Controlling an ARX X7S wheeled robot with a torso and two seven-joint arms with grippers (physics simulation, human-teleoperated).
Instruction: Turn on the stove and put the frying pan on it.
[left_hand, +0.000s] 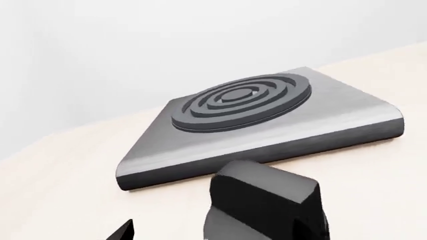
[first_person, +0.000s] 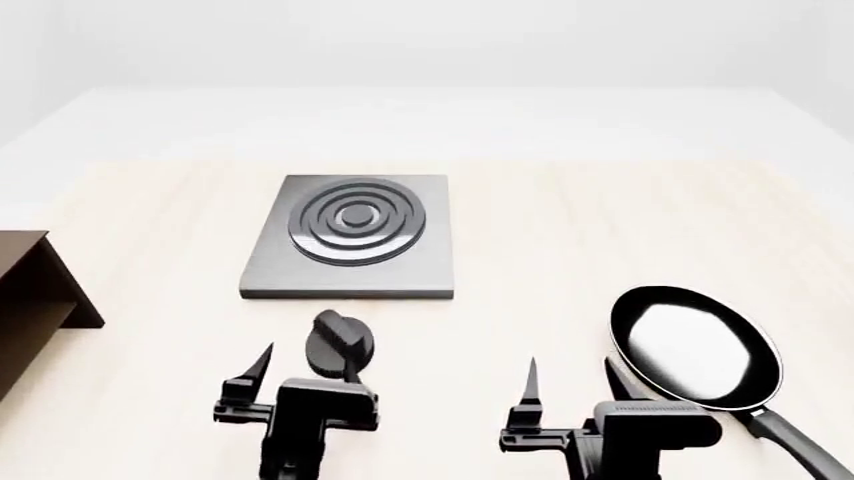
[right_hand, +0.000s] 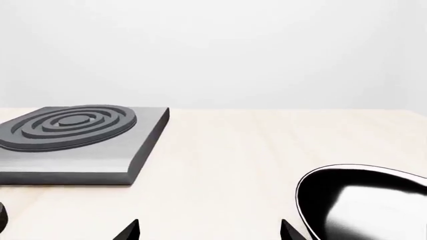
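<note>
A: Stove (first_person: 350, 238) sits mid-counter (first_person: 561, 240), burner rings bare. Its knob (first_person: 339, 340) lies apart from it, on the near side.

B: So which step is in hand?

A: The first, I'd judge: turning it on. The left hand (first_person: 300, 372) is spread wide around the knob's near side, gripping nothing yet.

B: And the pan (first_person: 695, 348)?

A: On the counter, off to the right of the stove and nearer the robot, handle trailing toward the robot. The right hand (first_person: 571, 385) is released too, just beside the pan's rim, empty.

B: Next move?

A: Probably to settle the left fingers onto the knob's ridge, pinch, then twist.

B: Any writing?

A: None I can read anywhere.
</note>
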